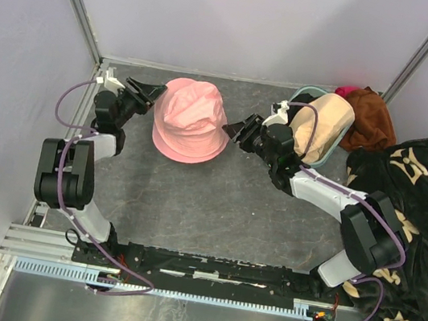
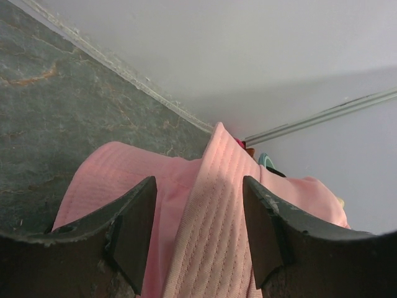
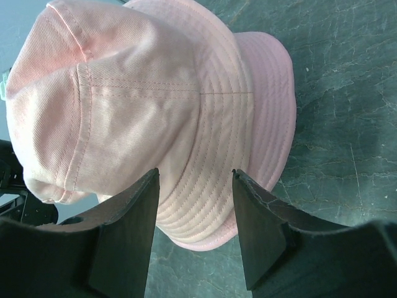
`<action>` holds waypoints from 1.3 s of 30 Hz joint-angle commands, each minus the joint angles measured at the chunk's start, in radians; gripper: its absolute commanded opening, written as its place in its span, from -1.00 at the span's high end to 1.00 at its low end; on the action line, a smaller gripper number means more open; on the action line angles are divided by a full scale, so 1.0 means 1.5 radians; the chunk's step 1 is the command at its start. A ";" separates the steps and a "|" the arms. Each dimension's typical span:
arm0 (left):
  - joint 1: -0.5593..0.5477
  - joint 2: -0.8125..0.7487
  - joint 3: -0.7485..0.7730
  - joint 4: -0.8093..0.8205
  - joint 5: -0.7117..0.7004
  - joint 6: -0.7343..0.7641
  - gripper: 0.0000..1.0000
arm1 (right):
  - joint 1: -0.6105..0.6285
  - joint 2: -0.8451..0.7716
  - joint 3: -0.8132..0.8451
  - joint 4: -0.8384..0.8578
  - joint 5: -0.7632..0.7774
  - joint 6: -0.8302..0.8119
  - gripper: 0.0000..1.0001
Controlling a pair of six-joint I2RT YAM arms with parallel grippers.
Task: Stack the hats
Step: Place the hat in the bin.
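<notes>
Grey table [image 1: 215,201] bears two stacked pink hats [image 1: 190,120], one beige hat [image 1: 324,121], one basket [image 1: 308,89]

Layout: two stacked hats on table [image 1: 215,201], far half, left of centre, flanked by both grippers.
Just left of hats: left gripper [image 1: 158,93], brim edge between its fingers. Just right of hats: right gripper [image 1: 231,131]. Further right, at back: basket [image 1: 305,90] with third hat [image 1: 323,125] in it, spilling over near rim. Behind-right of basket, touching it: cloth [image 1: 370,118]. Along right side, from cloth to near edge: blanket [image 1: 413,216].
</notes>
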 commanded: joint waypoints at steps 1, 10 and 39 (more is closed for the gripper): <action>0.004 0.014 0.033 0.069 0.053 0.007 -0.27 | 0.002 0.001 -0.001 0.039 -0.005 0.001 -0.17; 0.004 0.029 0.023 0.101 0.074 -0.018 0.88 | 0.002 0.017 0.007 0.042 0.004 0.011 -0.16; 0.001 -0.107 -0.104 -0.204 -0.092 0.044 0.95 | 0.001 0.104 0.034 0.138 0.010 0.072 -0.16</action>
